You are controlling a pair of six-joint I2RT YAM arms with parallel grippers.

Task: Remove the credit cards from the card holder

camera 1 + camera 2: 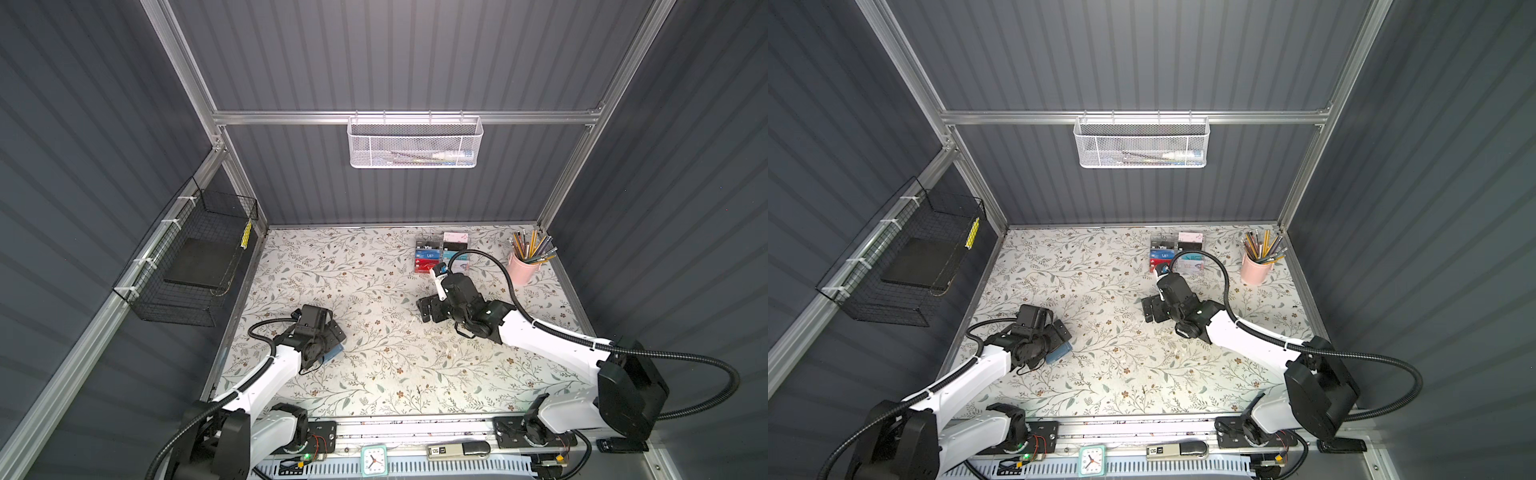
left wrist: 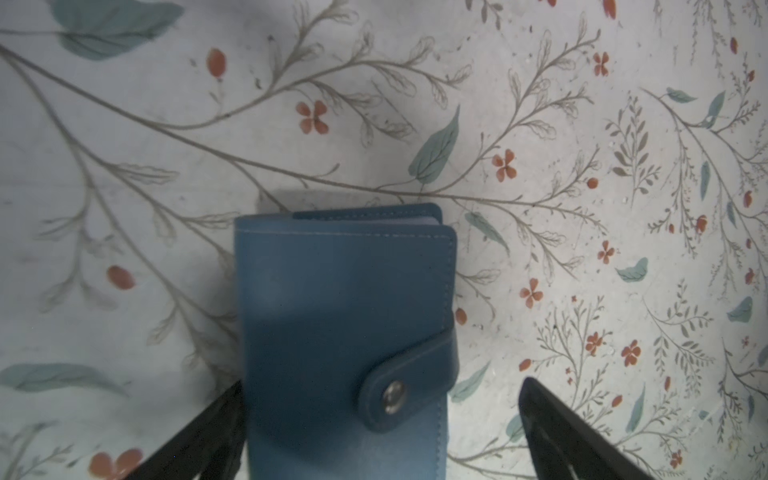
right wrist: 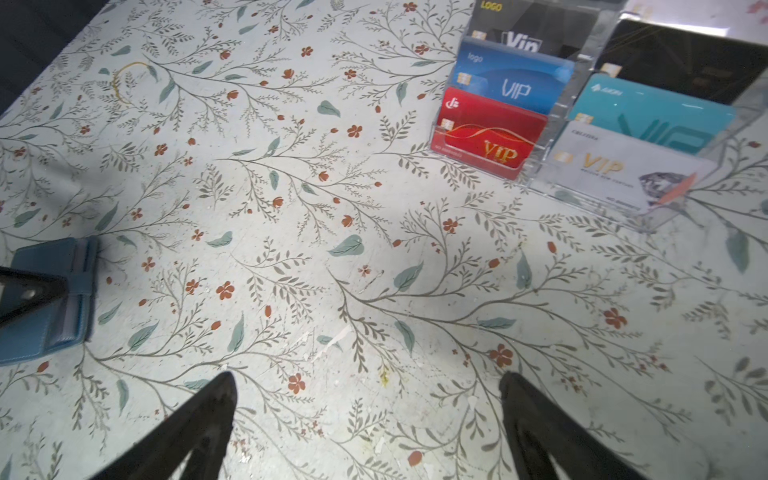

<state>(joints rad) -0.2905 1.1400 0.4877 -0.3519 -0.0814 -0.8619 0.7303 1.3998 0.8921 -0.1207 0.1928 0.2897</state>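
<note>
The slate-blue card holder (image 2: 345, 324) lies shut on the flowered table, its tab snapped down over the cover. In both top views only a blue corner (image 1: 334, 352) (image 1: 1057, 354) shows under the left arm. My left gripper (image 2: 382, 382) hangs open just over it: one finger sits at the spine edge, the other stands well clear of the tab side. The credit cards are hidden inside the closed holder. My right gripper (image 3: 366, 375) (image 1: 426, 309) is open over bare table near the middle, with nothing between its fingers. The right wrist view shows the holder (image 3: 41, 336) off to one side.
A clear acrylic rack (image 1: 442, 253) (image 3: 582, 124) of VIP cards stands at the back, right behind the right gripper. A pink cup of pencils (image 1: 521, 268) is at the back right. A black wire basket (image 1: 187, 266) hangs on the left wall.
</note>
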